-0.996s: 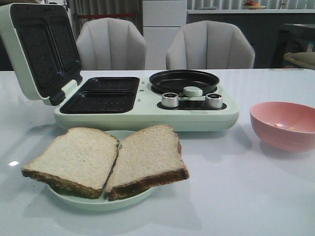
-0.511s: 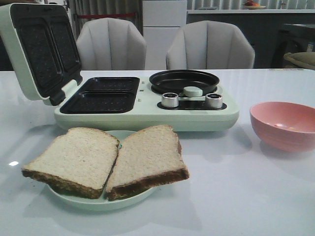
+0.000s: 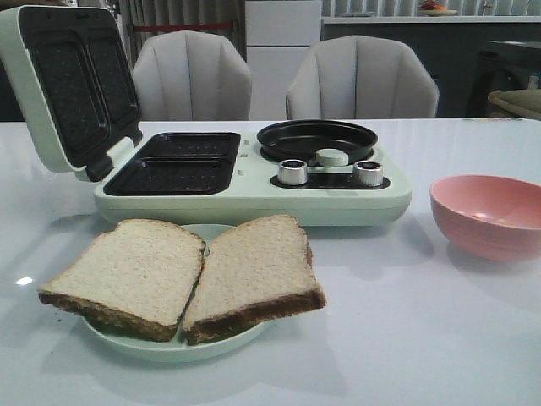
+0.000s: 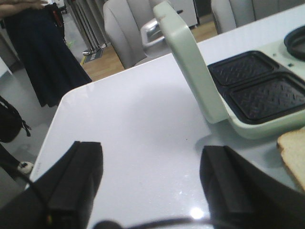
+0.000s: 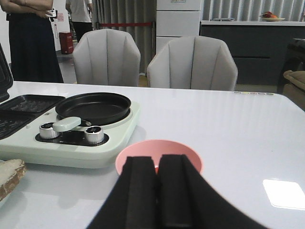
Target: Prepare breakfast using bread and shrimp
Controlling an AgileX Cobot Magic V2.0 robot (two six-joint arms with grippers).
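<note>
L gripper (image 4: 150, 183) fingers apart, R gripper (image 5: 157, 191) together. Take bread (image 3: 127, 272) by its crust w/ L, lay flat in grill (image 3: 173, 165).

No text, label, brand, number or sign can be read in any view.

Bright, soft light; tabletop (image 3: 423, 338) glare.

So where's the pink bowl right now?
In the front view the pink bowl sits on the right side of the table, just right of the breakfast maker, nearer than its knobs.
</note>
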